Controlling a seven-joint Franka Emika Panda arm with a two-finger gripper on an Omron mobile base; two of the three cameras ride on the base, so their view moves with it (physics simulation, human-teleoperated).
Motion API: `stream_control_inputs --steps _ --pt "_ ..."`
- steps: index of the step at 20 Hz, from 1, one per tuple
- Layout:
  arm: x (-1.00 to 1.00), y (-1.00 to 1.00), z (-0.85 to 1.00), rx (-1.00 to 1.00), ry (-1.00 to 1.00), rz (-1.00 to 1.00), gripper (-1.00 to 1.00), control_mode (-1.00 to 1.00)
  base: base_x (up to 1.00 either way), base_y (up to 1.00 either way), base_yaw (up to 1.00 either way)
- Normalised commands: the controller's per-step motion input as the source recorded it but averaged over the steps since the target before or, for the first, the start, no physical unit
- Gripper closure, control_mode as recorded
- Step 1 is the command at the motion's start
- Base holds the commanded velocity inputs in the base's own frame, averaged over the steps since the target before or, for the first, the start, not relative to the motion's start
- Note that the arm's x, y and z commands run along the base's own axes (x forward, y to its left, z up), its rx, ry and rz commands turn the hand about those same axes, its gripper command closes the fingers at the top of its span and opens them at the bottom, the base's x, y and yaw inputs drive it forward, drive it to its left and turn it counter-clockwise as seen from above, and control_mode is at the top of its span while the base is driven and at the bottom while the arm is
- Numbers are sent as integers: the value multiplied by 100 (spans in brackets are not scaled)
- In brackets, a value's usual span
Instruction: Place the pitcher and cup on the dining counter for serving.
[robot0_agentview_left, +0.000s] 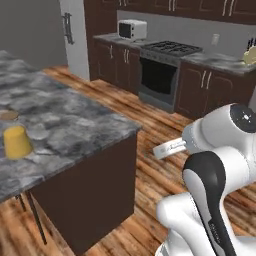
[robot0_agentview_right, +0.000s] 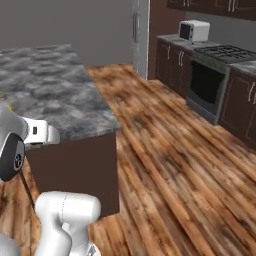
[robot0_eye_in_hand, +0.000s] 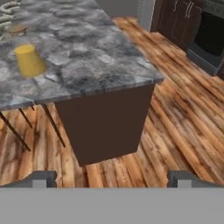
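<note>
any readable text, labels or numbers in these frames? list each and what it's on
None readable.
White microwave: no legible panel text.
Orange-yellow cone-shaped pitcher on the grey marbled dining counter: no label.
Dark band on the white robot arm: faint marks, too blurred to read.

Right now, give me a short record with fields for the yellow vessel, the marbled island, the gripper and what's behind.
vessel: orange-yellow cone-shaped pitcher, upright on the island
surface: grey marbled dining counter, dark brown base
beside vessel: flat round brown disc, lying apart from it
gripper: gripper open, holding nothing, above the wood floor
background: white microwave, black oven
</note>
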Motion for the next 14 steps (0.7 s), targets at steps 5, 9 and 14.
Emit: stream_control_inputs --steps 5,9,14 --pt "0 0 0 0 0 0 -100 100 0 0 -94" --pt "0 0 0 0 0 0 -100 100 6 0 -89" --pt "0 0 0 0 0 0 -100 100 33 -2 -75"
